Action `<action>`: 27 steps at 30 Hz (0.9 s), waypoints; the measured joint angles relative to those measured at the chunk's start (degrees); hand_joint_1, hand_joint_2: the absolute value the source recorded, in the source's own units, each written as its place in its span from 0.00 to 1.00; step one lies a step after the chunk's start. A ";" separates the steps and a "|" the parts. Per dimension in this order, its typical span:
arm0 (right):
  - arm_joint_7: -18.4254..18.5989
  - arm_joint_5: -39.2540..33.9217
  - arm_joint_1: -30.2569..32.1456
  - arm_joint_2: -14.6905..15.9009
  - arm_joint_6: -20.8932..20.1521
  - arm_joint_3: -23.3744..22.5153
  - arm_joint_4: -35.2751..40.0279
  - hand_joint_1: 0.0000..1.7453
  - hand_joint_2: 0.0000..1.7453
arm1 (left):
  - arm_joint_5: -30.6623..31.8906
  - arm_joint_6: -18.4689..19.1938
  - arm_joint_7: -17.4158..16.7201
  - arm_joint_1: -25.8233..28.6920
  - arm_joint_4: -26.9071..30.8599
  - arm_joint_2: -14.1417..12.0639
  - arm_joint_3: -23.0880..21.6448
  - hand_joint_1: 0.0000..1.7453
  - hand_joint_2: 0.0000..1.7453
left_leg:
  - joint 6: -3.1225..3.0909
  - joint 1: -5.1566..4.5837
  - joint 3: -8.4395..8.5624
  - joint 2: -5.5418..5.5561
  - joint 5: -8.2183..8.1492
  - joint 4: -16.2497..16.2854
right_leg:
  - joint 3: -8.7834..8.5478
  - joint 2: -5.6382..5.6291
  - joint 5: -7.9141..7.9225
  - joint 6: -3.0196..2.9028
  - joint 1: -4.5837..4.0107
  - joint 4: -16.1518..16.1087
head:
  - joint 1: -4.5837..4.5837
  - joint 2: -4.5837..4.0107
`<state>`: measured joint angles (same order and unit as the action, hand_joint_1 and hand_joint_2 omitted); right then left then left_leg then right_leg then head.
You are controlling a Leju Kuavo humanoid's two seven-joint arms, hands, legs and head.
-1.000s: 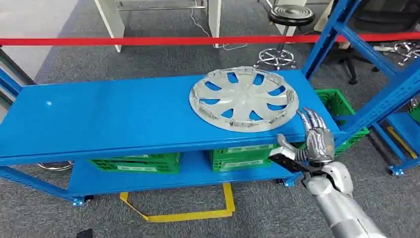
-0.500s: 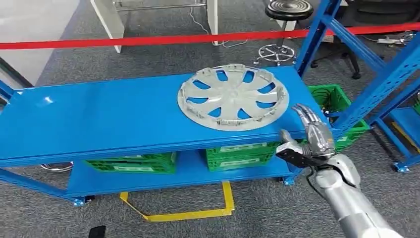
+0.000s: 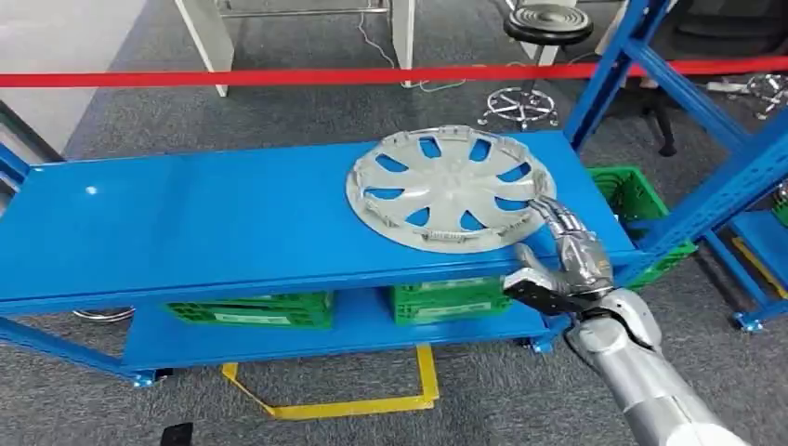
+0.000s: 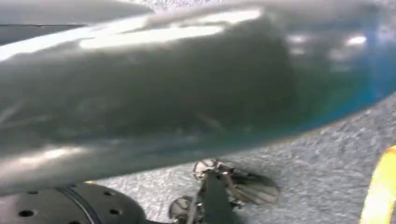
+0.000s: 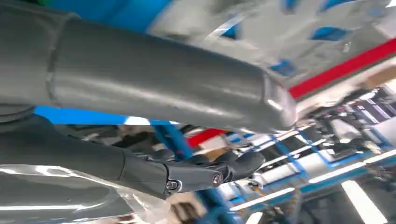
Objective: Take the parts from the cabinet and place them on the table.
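A silver hubcap (image 3: 451, 189) with curved spokes lies flat on the right half of the blue table (image 3: 186, 223). My right hand (image 3: 569, 253) is at the table's front right edge. Its fingers are spread and straight, and the fingertips reach the hubcap's near right rim. The thumb sits lower, in front of the table edge. It holds nothing. In the right wrist view the dark fingers (image 5: 205, 171) stretch out straight, with the hubcap (image 5: 280, 28) blurred beyond them. In the left wrist view my left hand's grey cover (image 4: 140, 93) is blurred over grey carpet, and its fingers are hidden.
Green crates (image 3: 446, 299) stand on the table's lower shelf, and another green crate (image 3: 641, 200) sits on the floor at the right. A blue rack (image 3: 706, 158) rises at the right. Red tape (image 3: 279, 76) runs across behind the table. Yellow floor marking (image 3: 353, 404) lies in front.
The camera has shifted slightly. My right hand has moved up and left from beside the hubcap until its fingertips reach the rim. The hubcap stays on the table.
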<state>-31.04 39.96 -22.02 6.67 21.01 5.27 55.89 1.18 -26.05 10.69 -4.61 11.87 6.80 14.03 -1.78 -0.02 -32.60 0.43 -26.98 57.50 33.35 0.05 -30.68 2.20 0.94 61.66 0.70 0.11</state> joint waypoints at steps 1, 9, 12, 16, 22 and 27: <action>0.00 -0.07 -0.14 0.00 -0.04 0.09 -0.09 0.00 0.00 | 0.00 -0.13 0.22 -0.09 0.00 0.04 -0.02 0.00 0.00 | -0.15 -0.01 0.00 0.01 -0.10 0.02 | 1.86 -0.06 -1.70 0.13 -0.02 3.52 | -0.06 0.00; 0.59 0.20 -1.05 0.00 -1.99 0.61 -2.66 0.00 0.00 | 0.33 -1.70 1.20 0.11 -0.04 0.15 0.02 0.00 0.00 | 0.34 -0.11 2.32 0.05 -2.21 0.14 | 4.34 -0.06 5.31 0.19 -0.08 -1.02 | 0.00 0.00; 0.92 0.35 -1.64 0.00 -2.25 0.74 -3.63 0.00 0.00 | 0.39 -1.77 2.03 -0.04 -0.04 0.11 0.04 0.00 0.00 | 1.21 -0.19 1.85 0.05 -2.72 1.07 | 3.72 0.04 4.73 -1.45 -0.51 -2.37 | 0.00 0.00; 1.05 0.83 -2.62 0.00 -3.22 1.03 -4.48 0.00 0.00 | 1.18 -2.03 2.08 -0.23 -0.04 -0.07 0.00 0.00 0.00 | 2.34 0.04 -0.71 -0.08 -4.92 7.19 | 2.11 0.16 4.55 -2.54 0.01 -3.12 | 0.26 0.00; 2.38 4.91 -8.24 -1.11 -6.78 5.72 -11.21 0.00 0.00 | 3.14 -1.57 1.75 -0.33 -0.07 -0.04 -1.11 0.00 0.00 | 2.96 0.48 -5.98 -0.09 -3.23 11.29 | 1.25 -0.20 3.83 -2.78 -0.03 -3.09 | 0.28 0.00; 4.79 9.64 -13.06 -4.77 -6.67 11.15 -15.52 0.00 0.00 | 4.59 -1.62 0.88 -1.01 -0.07 0.00 -2.01 0.00 0.00 | 1.71 -0.06 -2.62 -0.10 1.24 1.16 | 1.39 -0.25 3.61 -1.55 -0.25 -3.09 | 0.24 0.00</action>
<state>-26.25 49.60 -35.08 1.90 14.34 16.42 40.37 5.77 -27.67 11.56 -5.61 11.80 6.80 12.02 -0.07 -0.08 -35.22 0.33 -25.73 58.66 34.74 -0.19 -27.07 0.65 0.69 58.56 0.94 0.11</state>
